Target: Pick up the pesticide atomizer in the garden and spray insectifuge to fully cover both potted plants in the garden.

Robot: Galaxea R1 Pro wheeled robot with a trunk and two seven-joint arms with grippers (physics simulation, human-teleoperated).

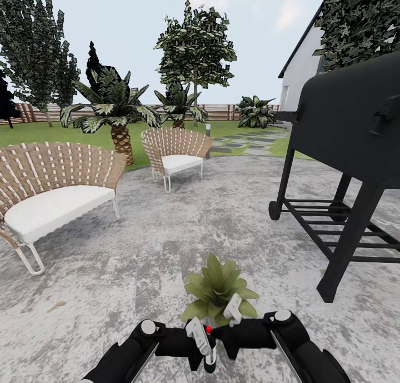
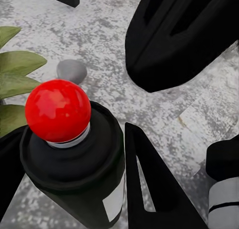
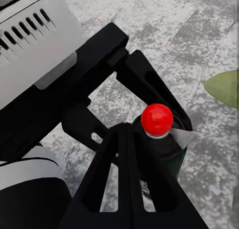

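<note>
Flanking potted plant (image 1: pixel 218 287), wicker chairs (image 1: pixel 53 188), black grill (image 1: pixel 347 149)

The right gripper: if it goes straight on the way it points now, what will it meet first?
Most likely the pesticide atomizer: its red-capped bottle stands just past the tips of the right gripper. Beyond it lies only paved ground, though depth is hard to judge.

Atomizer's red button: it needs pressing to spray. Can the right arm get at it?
Probably yes: the red button stands bare atop the atomizer in the left gripper, and the right gripper sits close beside it.
</note>
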